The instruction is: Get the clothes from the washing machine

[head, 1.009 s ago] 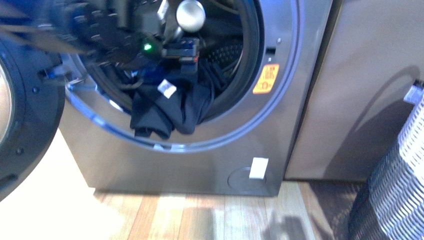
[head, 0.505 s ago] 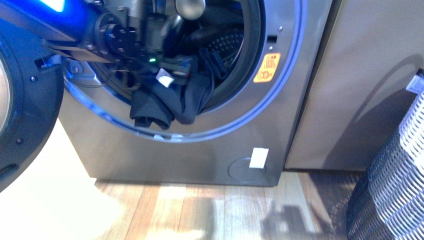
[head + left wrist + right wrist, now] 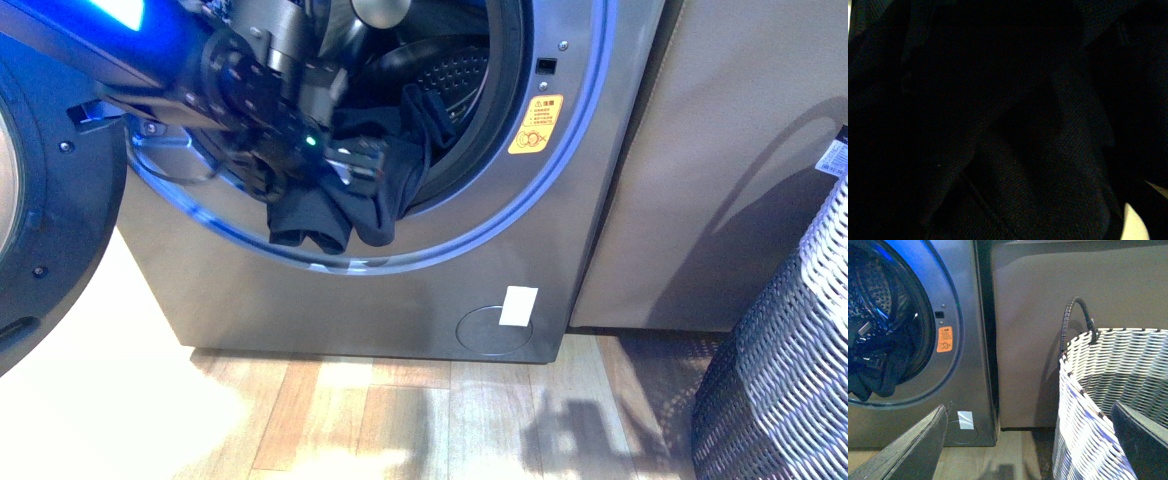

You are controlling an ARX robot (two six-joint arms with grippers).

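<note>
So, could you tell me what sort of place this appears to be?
Probably a home laundry area: a grey front-loading washing machine with dark clothes hanging from its open drum, a woven basket nearby, and a wooden floor.

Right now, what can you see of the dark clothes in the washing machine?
The clothes are dark navy, almost black, soft fabric in loose folds. They lie bunched in the open mouth of the washing machine, and one end hangs out over its lower rim. The left gripper rests on top of the heap; whether it grips the fabric cannot be told. The left wrist view is dark.
</note>
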